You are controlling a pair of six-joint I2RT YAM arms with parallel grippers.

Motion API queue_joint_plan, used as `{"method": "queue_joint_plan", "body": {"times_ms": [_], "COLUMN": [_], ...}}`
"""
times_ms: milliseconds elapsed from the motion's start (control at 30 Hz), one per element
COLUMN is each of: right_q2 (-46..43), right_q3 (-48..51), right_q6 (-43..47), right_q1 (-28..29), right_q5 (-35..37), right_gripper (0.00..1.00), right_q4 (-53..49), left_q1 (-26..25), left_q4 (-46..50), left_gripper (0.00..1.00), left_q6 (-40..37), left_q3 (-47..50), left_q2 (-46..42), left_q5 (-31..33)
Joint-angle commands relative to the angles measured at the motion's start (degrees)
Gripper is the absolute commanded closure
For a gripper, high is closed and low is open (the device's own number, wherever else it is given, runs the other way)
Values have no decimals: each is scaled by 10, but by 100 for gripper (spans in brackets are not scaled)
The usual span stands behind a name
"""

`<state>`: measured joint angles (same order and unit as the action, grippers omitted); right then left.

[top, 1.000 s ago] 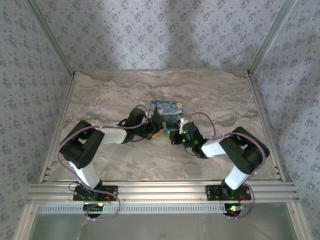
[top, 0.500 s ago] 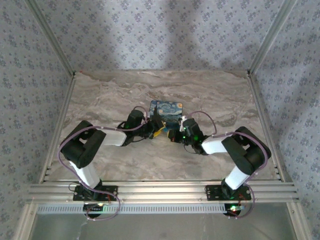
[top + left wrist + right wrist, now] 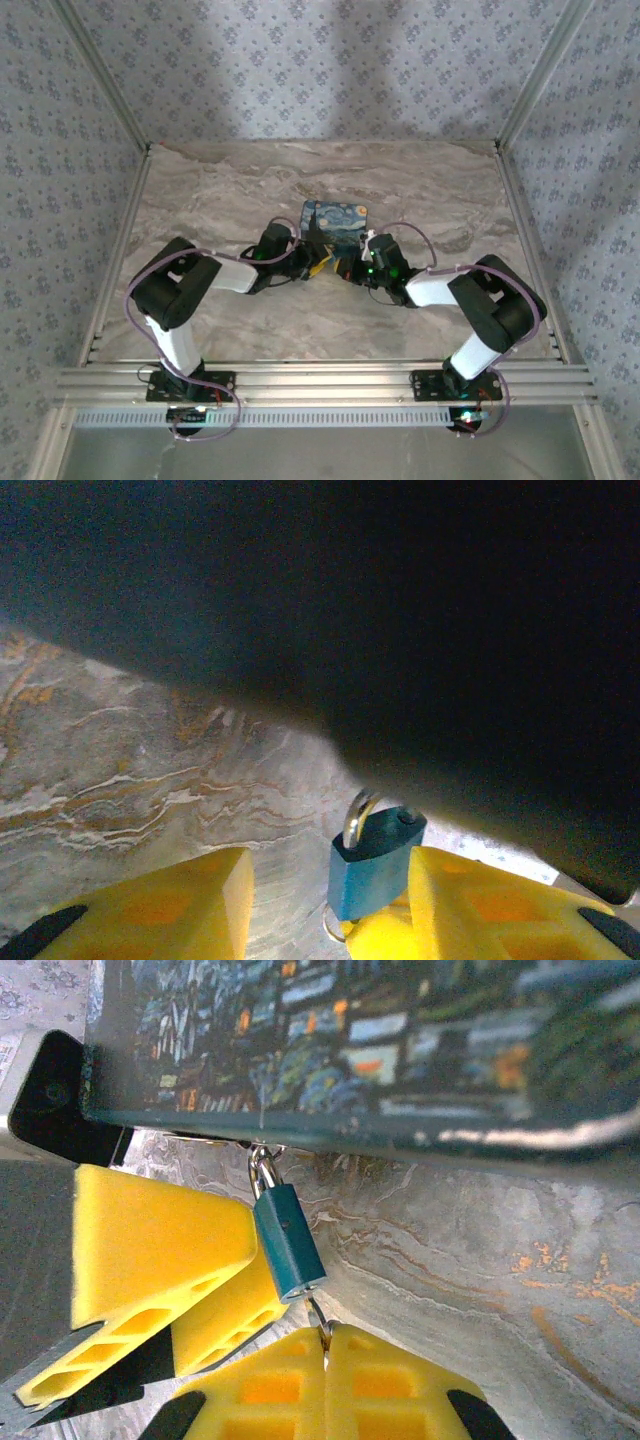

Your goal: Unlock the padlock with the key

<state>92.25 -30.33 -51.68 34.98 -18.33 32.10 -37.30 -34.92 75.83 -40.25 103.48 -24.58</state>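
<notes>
Both arms have shifted slightly to the right since a second ago, and the jaws of my left gripper (image 3: pixel 325 890) have narrowed, though they are apart with a gap showing on one side. The padlock (image 3: pixel 288 1242) hangs by its shackle (image 3: pixel 262 1172) from the front lower edge of the starry-print box (image 3: pixel 400 1040), just above the desk (image 3: pixel 480 1260), between the left fingers and close against one of them. My right gripper (image 3: pixel 328 1336) is clamped together on the key (image 3: pixel 318 1316), whose tip meets the padlock's bottom face. I judge the step to be steadying the body, so I should pinch it squarely on its flat sides without twisting it. Then I should keep the key in line with the body before turning, or the padlock will swing away.
</notes>
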Motion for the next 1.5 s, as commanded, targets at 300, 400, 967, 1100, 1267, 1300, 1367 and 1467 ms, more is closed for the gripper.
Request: {"method": "queue_joint_plan", "body": {"times_ms": [300,400,967,1100,1267,1300,1367,1467], "right_q2": [-18,-15,-24,-33,-66,-76,-94,-130], "right_q3": [-30,-30,-15,-4,-1,-1,1,12], "right_q6": [-39,-50,-79,-69,-15,2,41,120], "right_q1": [-7,-10,-30,-37,-44,-44,-45,-44], "right_q5": [-33,-36,-46,-40,-16,-6,17,63], "right_gripper": [100,100,83,77,68,65,58,48], "right_q4": [1,10,26,13,-49,-71,-103,-131], "left_q1": [-16,-18,-19,-19,-20,-19,-19,-20], "left_q4": [-22,-22,-23,-20,-16,-17,-17,-16], "left_gripper": [60,62,87,89,91,91,91,91], "left_q6": [13,14,17,18,19,19,20,21], "left_q3": [-29,-33,-37,-39,-44,-44,-46,-47], "left_q2": [29,33,29,25,24,24,24,23], "left_q5": [3,2,4,6,7,6,7,6]}}
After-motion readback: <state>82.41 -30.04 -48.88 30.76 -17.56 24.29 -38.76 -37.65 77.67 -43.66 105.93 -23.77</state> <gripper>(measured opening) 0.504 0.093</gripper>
